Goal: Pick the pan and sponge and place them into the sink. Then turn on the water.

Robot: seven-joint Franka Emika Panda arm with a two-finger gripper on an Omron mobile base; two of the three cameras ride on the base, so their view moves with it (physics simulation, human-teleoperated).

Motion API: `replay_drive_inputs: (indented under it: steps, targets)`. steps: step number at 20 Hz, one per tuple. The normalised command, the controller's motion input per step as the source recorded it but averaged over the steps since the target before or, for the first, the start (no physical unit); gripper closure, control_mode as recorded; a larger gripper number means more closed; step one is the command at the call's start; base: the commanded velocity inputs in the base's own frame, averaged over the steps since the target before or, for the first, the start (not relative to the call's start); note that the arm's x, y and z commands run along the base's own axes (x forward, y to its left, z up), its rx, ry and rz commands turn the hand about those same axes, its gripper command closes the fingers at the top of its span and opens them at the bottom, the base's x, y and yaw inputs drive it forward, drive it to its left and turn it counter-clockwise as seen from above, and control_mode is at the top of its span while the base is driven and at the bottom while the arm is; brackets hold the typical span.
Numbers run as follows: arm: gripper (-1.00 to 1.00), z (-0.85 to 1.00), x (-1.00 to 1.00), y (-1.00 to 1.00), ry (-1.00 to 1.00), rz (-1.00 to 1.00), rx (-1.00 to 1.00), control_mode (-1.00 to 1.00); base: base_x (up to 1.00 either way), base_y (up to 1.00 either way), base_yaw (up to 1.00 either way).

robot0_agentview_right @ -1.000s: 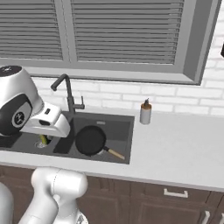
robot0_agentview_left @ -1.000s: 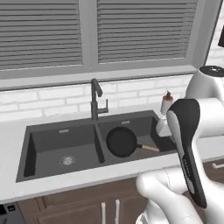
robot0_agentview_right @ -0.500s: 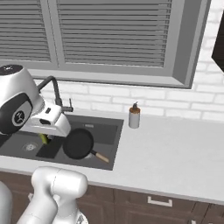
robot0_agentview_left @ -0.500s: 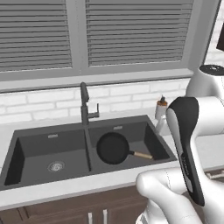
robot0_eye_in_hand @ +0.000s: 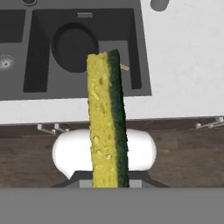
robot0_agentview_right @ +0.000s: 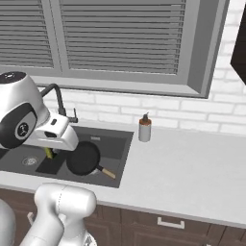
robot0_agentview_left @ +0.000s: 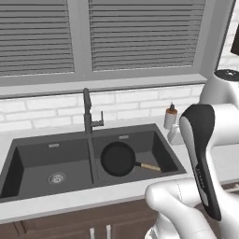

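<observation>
Two basins make up the dark sink (robot0_agentview_left: 18, 163), which fills the lower left of the left base view. The pan (robot0_agentview_left: 118, 158) sits tilted in the basin nearer the frame's centre, its wooden handle pointing toward the lower right and ending near the basin's front right corner; the other basin, at the far left, holds just its round silver drain (robot0_agentview_left: 57, 177). The faucet (robot0_agentview_left: 87, 112) stands on the back rim in line with the central divider, its small lever sticking out to the right. A soap bottle (robot0_agentview_right: 144, 128) stands on the counter (robot0_agentview_right: 192, 168) just beyond the sink's right rim, in the middle of the right base view, and the counter stretches bare from there to the right edge of that frame. In the hand view the sponge (robot0_eye_in_hand: 107, 122) stands on end up the centre of the frame, yellow side left and green side right, with the gripper (robot0_eye_in_hand: 107, 181) clamped on its lower end; it hangs in front of the counter's front edge, with the pan's basin showing behind its top end. A shuttered window (robot0_agentview_left: 140, 37) spans the top of both base views.
</observation>
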Motion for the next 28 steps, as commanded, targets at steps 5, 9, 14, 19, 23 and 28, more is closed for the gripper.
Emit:
replay_drive_inputs:
  steps: [5,9,14,19,23,28]
  targets:
    - [1.0,0.0,0.0,0.0,0.0,0.0,0.0,1.0,0.1,0.21,0.0]
    - [1.0,0.0,0.0,0.0,0.0,0.0,0.0,1.0,0.18,0.46,0.0]
    - [1.0,0.0,0.0,0.0,0.0,0.0,0.0,1.0,0.1,0.22,0.0]
    - [1.0,0.0,0.0,0.0,0.0,0.0,0.0,1.0,0.46,0.06,0.0]
    - [1.0,0.0,0.0,0.0,0.0,0.0,0.0,1.0,0.52,0.01,0.0]
    - [1.0,-0.09,0.32,0.02,0.0,0.0,0.0,-1.0,0.31,0.0,0.0]
